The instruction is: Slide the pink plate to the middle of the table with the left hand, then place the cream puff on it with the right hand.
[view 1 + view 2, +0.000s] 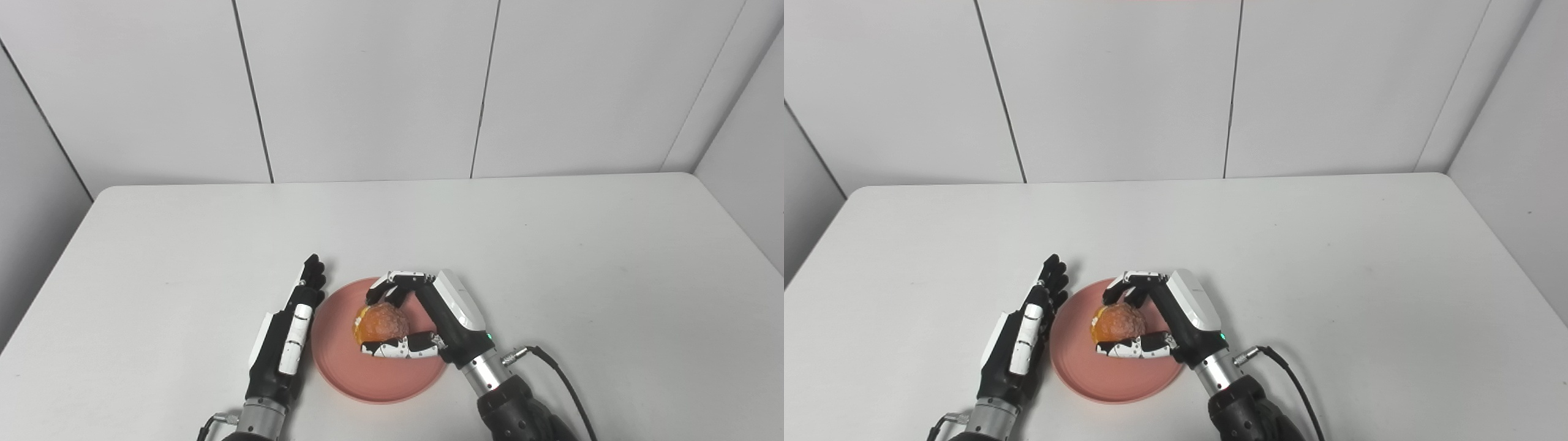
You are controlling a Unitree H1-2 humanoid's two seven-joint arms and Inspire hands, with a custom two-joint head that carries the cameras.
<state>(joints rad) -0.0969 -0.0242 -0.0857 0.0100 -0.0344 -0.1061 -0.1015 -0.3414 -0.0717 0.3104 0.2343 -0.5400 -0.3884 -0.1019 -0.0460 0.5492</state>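
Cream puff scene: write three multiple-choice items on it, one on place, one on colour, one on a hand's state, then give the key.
1. Where is the cream puff?
A. over the plate
B. by the table's far edge
C. left of the left hand

2. What colour is the plate?
A. blue
B. pink
C. white

3. What is the right hand doing?
A. lying flat and empty
B. gripping the plate's rim
C. closed around the puff

Key:
1 A, the puff shows within the plate's outline in both views.
2 B, its rim and base are pink.
3 C, fingers and thumb wrap the puff; the left hand lies straight beside the plate.
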